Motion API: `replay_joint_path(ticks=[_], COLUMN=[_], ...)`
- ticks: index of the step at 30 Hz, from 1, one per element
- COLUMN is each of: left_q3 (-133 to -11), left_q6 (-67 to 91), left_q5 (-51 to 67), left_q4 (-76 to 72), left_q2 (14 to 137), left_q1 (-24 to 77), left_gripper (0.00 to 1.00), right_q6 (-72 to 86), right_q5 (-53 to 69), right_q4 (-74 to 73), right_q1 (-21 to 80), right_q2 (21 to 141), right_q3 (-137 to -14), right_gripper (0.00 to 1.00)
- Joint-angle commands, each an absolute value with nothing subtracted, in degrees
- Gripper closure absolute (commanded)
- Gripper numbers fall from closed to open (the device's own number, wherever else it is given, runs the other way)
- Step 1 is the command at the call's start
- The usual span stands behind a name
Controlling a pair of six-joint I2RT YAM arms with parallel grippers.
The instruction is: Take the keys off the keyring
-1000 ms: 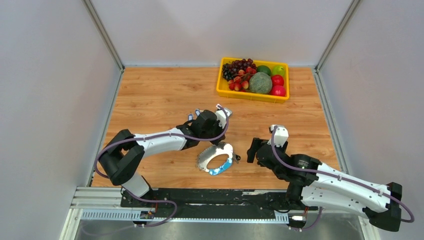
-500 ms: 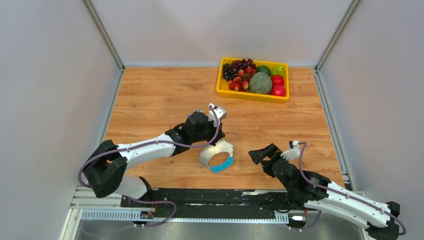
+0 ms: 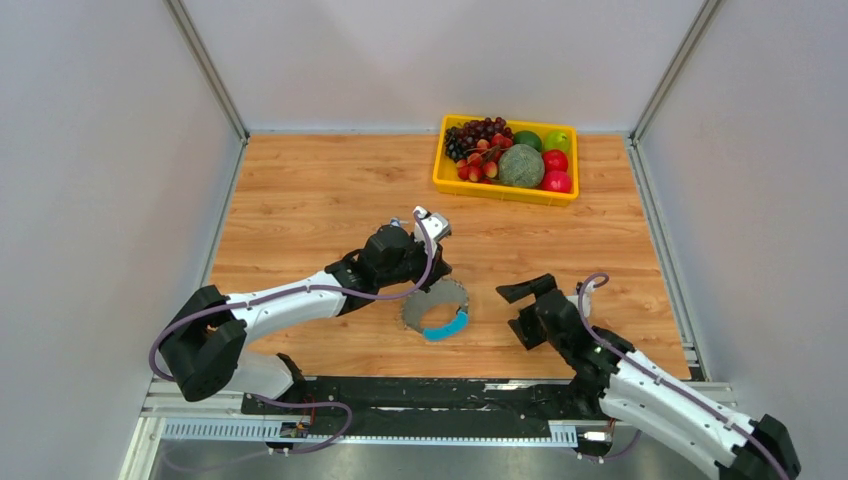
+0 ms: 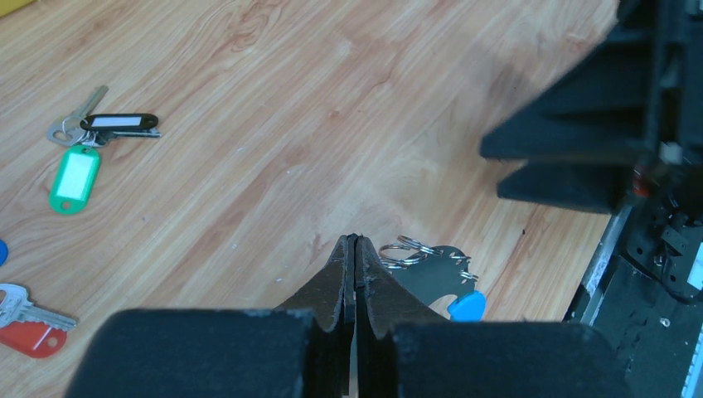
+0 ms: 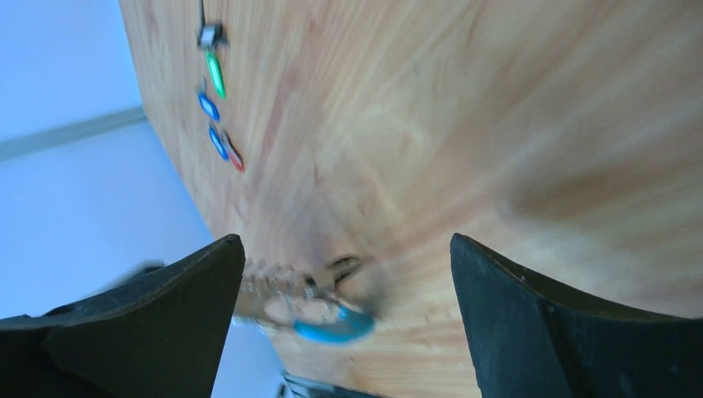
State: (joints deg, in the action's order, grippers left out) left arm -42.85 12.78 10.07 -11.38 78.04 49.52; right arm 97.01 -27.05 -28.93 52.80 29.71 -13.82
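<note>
Left gripper (image 4: 352, 249) first: its fingers are pressed flat together, no gap showing. The keyring (image 4: 431, 267) sits right at the tips, poking out just to their right, blue section (image 4: 468, 305) on the near side. Whether the tips actually pinch its rim, I cannot tell. A few small split rings (image 4: 406, 247) cluster on the rim beside the tips, and no key shows hanging from them. One could be hidden behind the fingers.

Beyond the tips, well off to the left, loose keys lie on the wooden table (image 4: 332, 99): a red-tagged key (image 4: 31, 336) nearest, then a green-tagged key (image 4: 75, 178), then a black-tagged key (image 4: 120, 122) with bare silver keys beside it.

Across from the ring, the right gripper (image 3: 526, 308) hangs with fingers spread wide and nothing between them.

My read: most of the job looks still to be done, with the tagged keys still loose on the table.
</note>
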Motion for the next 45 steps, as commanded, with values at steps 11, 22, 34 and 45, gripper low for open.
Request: replay_joint_path(ticks=[11, 22, 34, 45], left_q3=[-42.64, -41.57, -40.02, -40.01], left_q6=[12.42, 12.22, 12.41, 12.22], left_q5=[10.94, 11.57, 12.36, 11.78], left_q4=[-15.19, -16.64, -18.54, -18.29], left_q2=[76.5, 75.23, 72.85, 72.72], left_q1=[49.68, 49.74, 49.82, 49.77], left_gripper=[1.0, 1.0, 1.0, 1.0], right_q6=[83.43, 87.72, 93.79, 96.96], right_q5=[19.23, 21.24, 20.22, 15.81], right_q4=[-6.57, -3.12, 7.38, 6.99], right_q1=[27.64, 30.81, 35.82, 36.49], right_q2=[52.54, 60.6, 68.41, 62.37], right_q3=[-18.67, -20.84, -19.79, -15.97], right_gripper=[0.0, 0.02, 0.25, 1.0])
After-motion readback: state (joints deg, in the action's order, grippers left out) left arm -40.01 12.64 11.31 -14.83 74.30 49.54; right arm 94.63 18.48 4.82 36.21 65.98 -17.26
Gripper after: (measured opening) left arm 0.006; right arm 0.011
